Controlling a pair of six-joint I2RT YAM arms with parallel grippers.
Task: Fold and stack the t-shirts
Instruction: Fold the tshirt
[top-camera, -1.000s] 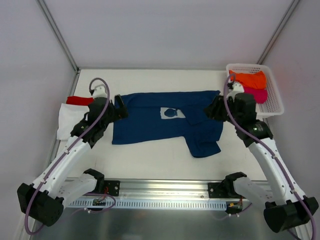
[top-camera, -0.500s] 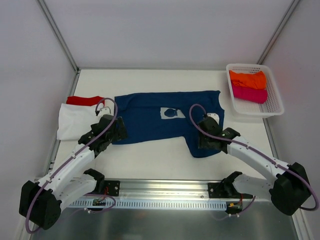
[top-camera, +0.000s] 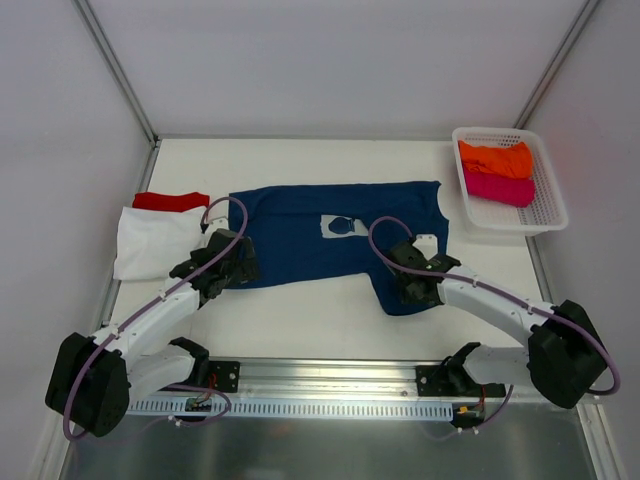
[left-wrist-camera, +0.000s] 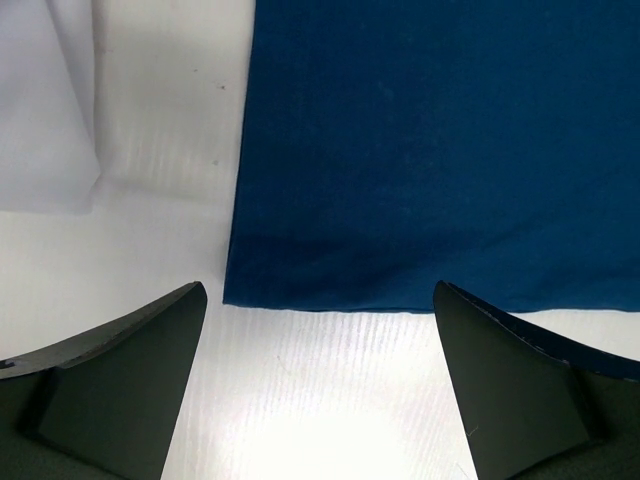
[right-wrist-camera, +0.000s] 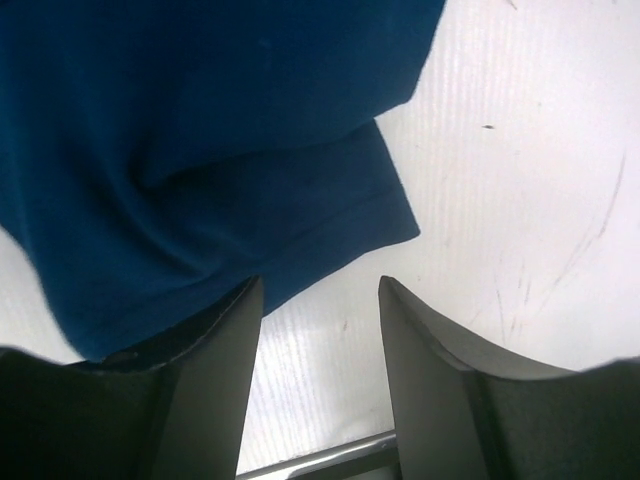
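Note:
The navy t-shirt (top-camera: 300, 245) lies spread flat mid-table, its white chest print (top-camera: 340, 226) facing up and a flap (top-camera: 410, 285) hanging out at its near right. My left gripper (top-camera: 232, 262) hovers wide open at the shirt's near left corner (left-wrist-camera: 232, 298), with bare table between its fingers (left-wrist-camera: 130, 370). My right gripper (top-camera: 405, 275) stands open over the flap's edge. In the right wrist view navy cloth (right-wrist-camera: 200, 150) runs beside one finger (right-wrist-camera: 215, 370), and nothing sits between the jaws. A white tee (top-camera: 150, 243) and a red tee (top-camera: 170, 201) lie at the left.
A white mesh basket (top-camera: 556, 215) at the far right holds an orange tee (top-camera: 495, 158) and a magenta tee (top-camera: 497, 188). The white tee's edge (left-wrist-camera: 45, 100) shows left of the navy shirt in the left wrist view. A metal rail (top-camera: 330, 375) runs along the near edge.
Both arms drew back from the shirt's far corners to its near hem. The right gripper dropped from beside the basket to the flap. In the last half second both shifted only slightly.

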